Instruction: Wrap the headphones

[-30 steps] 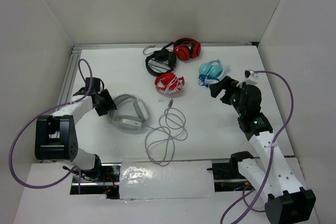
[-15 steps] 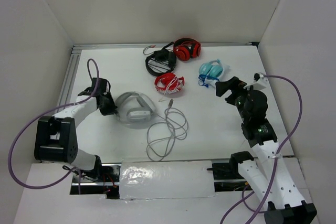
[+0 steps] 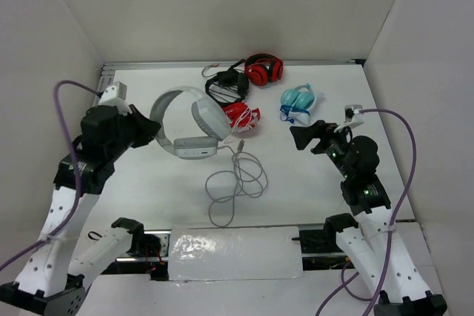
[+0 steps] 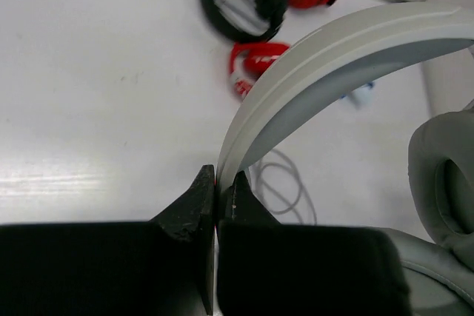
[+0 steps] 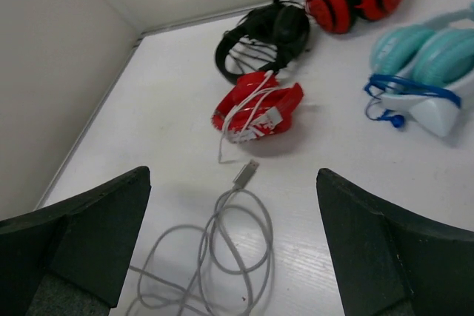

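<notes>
While your left tool is clamped on the headband, the headphones hang above the desk's left half; earcups lowest | cable lies in loose loops on the desk; its plug near the small red pair | your right tool stands wide apart, gripping nothing

White tabletop, slightly glossy under even light. Plain off-white walls on three sides. Aluminium rail along the far edge.
</notes>
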